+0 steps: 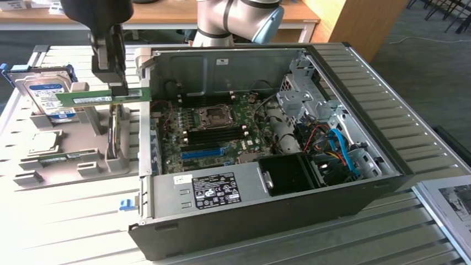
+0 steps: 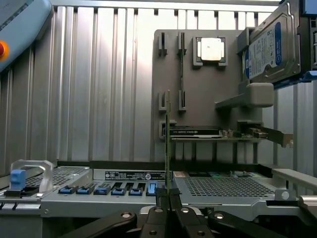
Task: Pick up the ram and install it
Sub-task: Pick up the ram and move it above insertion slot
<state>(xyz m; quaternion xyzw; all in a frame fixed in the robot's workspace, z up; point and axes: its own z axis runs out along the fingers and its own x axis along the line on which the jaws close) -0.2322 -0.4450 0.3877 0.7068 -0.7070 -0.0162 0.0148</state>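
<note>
**Ram in the pincer, up beside the open case**

Ext. view: we see two containers on the slatted worktop point(image 1: 66, 221). The open PC case point(image 1: 294, 218) lies on its side. Inside it are a green motherboard point(image 1: 213, 132) with a bare CPU socket point(image 1: 215, 115), black slots and one blue slot. There's also a labelled power supply point(image 1: 213, 187) along the near wall, and blue cables point(image 1: 340, 149) toward the ext. view's right. Left of the case sits a grey holder point(image 1: 81, 171). It carries a hard drive point(image 1: 46, 94) w/ a blue-white label standing on edge, a square silver CPU chip point(image 1: 44, 141) in a recess, and a dark board on edge in a slot nearest the case.

The ram point(image 1: 85, 99) is a long, thin green stick w/ a pale label. It's held roughly level, clear of the holder, its end just beside the case's wall at the ext. view's left. The pincer point(image 1: 118, 91) is clamped on it partway along its length, fingers nearly together.

Wrist view: we see the ram point(image 2: 168, 139) edge-on, a thin line rising from the closed pincer point(image 2: 168, 196), fingertips pressed on both faces. Past it lie the case's perforated metal, then the holder with CPU chip and hard drive.
</note>
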